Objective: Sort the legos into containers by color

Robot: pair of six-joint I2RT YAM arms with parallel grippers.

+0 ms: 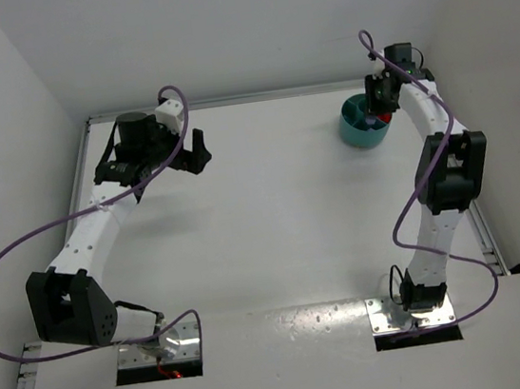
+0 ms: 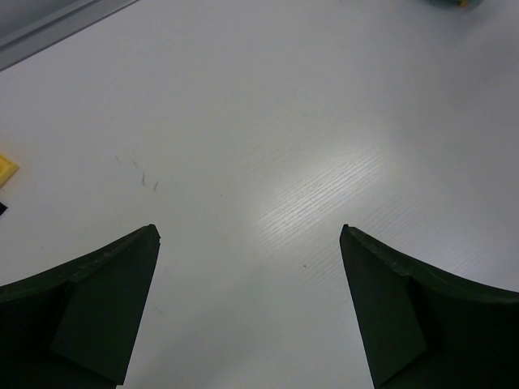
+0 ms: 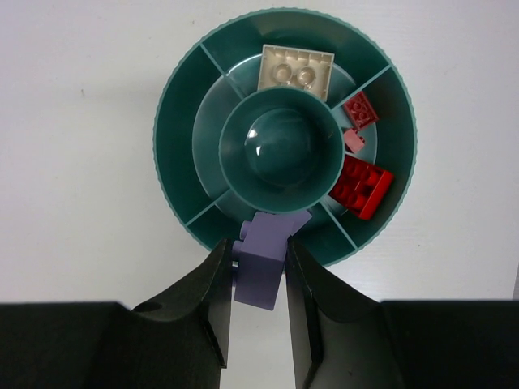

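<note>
Right, top view: right tool [image 1: 379, 92] hangs over the teal dish [image 1: 359, 133], which sits near the far right corner of the tabletop [image 1: 273, 221]; left tool [image 1: 195, 152] is near the far left corner, well apart from the dish; bricks too small to read here.

Left wrist view: left tool's jaws spread wide, nothing between them; one yellow brick [image 2: 4, 168] lies on the tabletop at the picture's left border, unsorted.

Right wrist view: right tool is clamped on a purple brick [image 3: 261, 263], held over the dish rim on the tool's side, its top corner overlapping the wall of the centre cup [image 3: 280, 150]; red bricks [image 3: 361, 186] and a pink piece [image 3: 353, 140] lie in the right-hand compartment, a cream plate [image 3: 296, 71] in the far one; the compartment under the brick looks empty.

Step, I'd say: release purple into that compartment; centre it between rim and cup wall, clear of the divider to the reds; go low before opening, since a high drop may bounce out or into the cup.
</note>
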